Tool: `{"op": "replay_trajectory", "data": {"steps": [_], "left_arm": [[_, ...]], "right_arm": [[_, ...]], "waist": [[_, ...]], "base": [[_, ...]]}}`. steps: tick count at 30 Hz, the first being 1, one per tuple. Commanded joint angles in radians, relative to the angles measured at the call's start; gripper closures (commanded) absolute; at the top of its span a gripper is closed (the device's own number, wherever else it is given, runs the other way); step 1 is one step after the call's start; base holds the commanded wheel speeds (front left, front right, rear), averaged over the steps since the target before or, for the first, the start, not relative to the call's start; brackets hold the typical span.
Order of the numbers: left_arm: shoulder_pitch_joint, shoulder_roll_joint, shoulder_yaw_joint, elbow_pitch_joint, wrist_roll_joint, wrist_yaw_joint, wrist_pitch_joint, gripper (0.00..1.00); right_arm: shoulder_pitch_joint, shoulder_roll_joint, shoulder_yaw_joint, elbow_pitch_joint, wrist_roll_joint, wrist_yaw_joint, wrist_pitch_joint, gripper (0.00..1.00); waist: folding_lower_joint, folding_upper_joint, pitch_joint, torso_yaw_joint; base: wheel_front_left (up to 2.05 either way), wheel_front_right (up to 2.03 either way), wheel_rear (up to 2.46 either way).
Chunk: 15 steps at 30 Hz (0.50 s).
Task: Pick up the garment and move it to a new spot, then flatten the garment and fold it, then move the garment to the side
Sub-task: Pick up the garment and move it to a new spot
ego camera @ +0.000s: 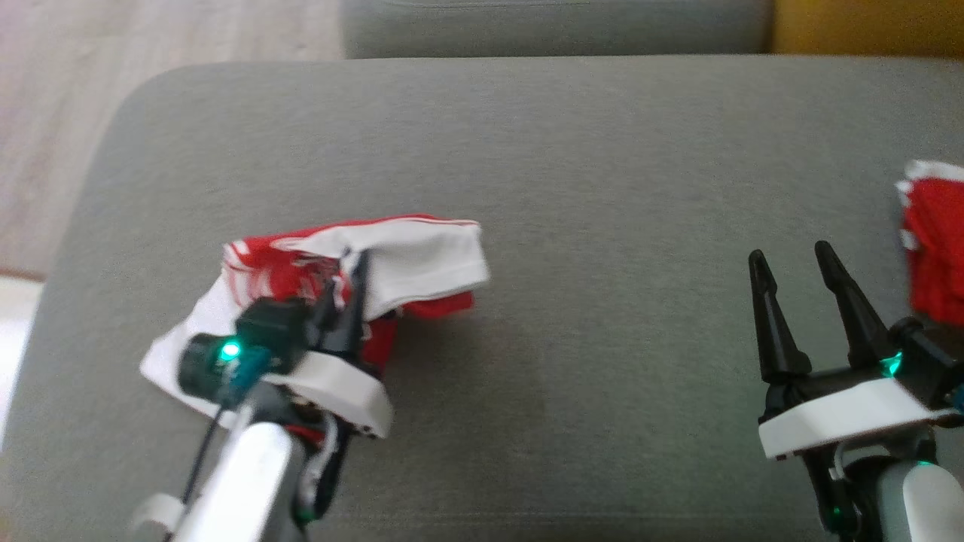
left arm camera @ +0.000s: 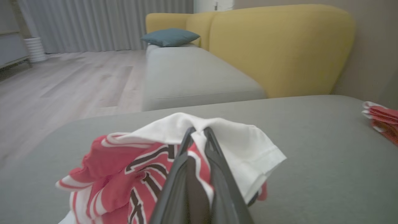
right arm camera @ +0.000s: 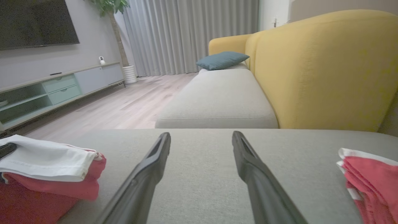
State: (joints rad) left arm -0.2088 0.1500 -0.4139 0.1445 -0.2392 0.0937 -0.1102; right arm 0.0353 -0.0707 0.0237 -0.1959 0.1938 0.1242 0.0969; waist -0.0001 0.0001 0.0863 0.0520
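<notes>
red-and-white garment (ego camera: 429, 260) pinched at the left

we hold our left gripper (left arm camera: 199, 130) clamped on a white fold atop the heap, likely to lift it to a new spot. the garment sits crumpled on the left of the grey cushion (ego camera: 602, 150). our right gripper (ego camera: 789, 252) hangs spread wide, holding nothing, near a folded red pile (ego camera: 934, 256).

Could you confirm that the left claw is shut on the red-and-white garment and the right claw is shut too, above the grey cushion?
Not quite: the right claw is open, its fingers spread apart above the grey cushion, as the right wrist view shows. The left claw is indeed shut on the red-and-white garment.
</notes>
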Motion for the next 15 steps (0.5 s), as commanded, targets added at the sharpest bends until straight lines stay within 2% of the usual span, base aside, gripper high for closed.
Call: {"op": "replay_trajectory", "data": {"steps": [1, 4, 5, 11, 15], "left_arm": [[-0.060, -0.011, 0.013, -0.036, 0.001, -0.008, 0.000, 1.00], [-0.098, -0.043, -0.029, -0.015, 0.008, -0.021, -0.007, 1.00], [-0.098, -0.043, -0.029, -0.015, 0.008, -0.021, -0.007, 1.00], [-0.191, -0.082, -0.104, 0.087, 0.002, -0.047, -0.020, 1.00], [-0.228, -0.094, -0.154, 0.169, -0.018, -0.053, -0.019, 1.00]], "right_arm": [[-0.027, 0.003, 0.022, -0.031, 0.008, 0.007, -0.005, 0.00], [-0.040, 0.005, 0.021, -0.033, 0.009, 0.007, -0.009, 0.00], [-0.040, 0.005, 0.021, -0.033, 0.009, 0.007, -0.009, 0.00], [-0.063, 0.008, 0.018, -0.020, 0.024, 0.007, -0.025, 0.00], [-0.074, 0.011, 0.020, -0.004, 0.036, 0.007, -0.043, 0.00]], "waist": [[0.0001, -0.0001, 0.016, -0.080], [0.0001, -0.0001, 0.048, -0.148], [0.0001, -0.0001, 0.048, -0.148], [0.0001, -0.0001, 0.118, -0.257], [0.0001, -0.0001, 0.149, -0.293]], "base": [[0.00, 0.00, 0.00], [0.00, 0.00, 0.00], [0.00, 0.00, 0.00], [0.00, 0.00, 0.00], [0.00, 0.00, 0.00]]}}
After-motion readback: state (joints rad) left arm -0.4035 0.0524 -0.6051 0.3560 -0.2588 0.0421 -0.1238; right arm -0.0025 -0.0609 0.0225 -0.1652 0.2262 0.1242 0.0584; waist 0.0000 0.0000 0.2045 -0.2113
